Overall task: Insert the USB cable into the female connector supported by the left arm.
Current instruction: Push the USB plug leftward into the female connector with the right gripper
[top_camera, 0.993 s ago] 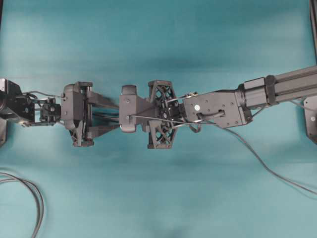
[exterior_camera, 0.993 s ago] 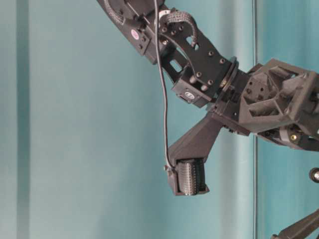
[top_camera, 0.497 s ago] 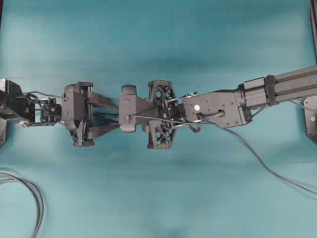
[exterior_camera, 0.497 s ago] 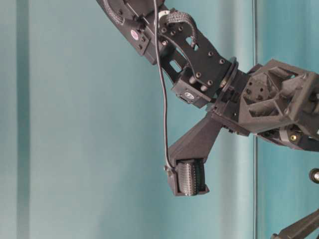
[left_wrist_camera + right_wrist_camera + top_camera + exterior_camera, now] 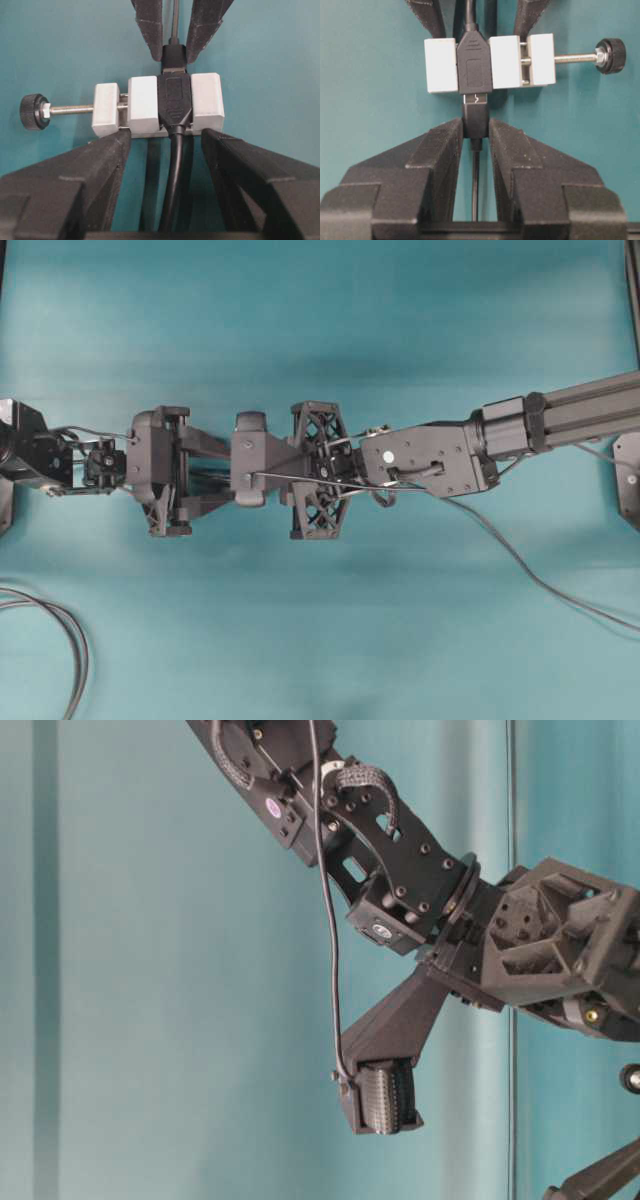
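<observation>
The female connector [image 5: 174, 102] is a black socket set in a white clamp block [image 5: 145, 102] with a black-knobbed screw [image 5: 34, 111]. My left gripper [image 5: 166, 137] is shut on the block's near edge, one finger [image 5: 112, 150] at each side. The USB cable's dark plug [image 5: 475, 120] is pinched in my shut right gripper [image 5: 475, 125], and its thin lead [image 5: 475, 185] runs back between the fingers. A sliver of the silvery tip [image 5: 475, 98] shows at the connector's [image 5: 475, 65] mouth. From overhead the left arm [image 5: 155, 470] and right arm [image 5: 420, 455] meet tip to tip, hiding the block.
Looped black cables [image 5: 70, 640] lie at the table's front left. A thin grey cable [image 5: 540, 580] trails from the right arm towards the right edge. A black mount [image 5: 628, 480] sits at the far right. The right wrist camera [image 5: 380, 1095] hangs low.
The right arm has slid a little to the left, towards the left gripper. The left arm has stayed put and both grips are unchanged.
</observation>
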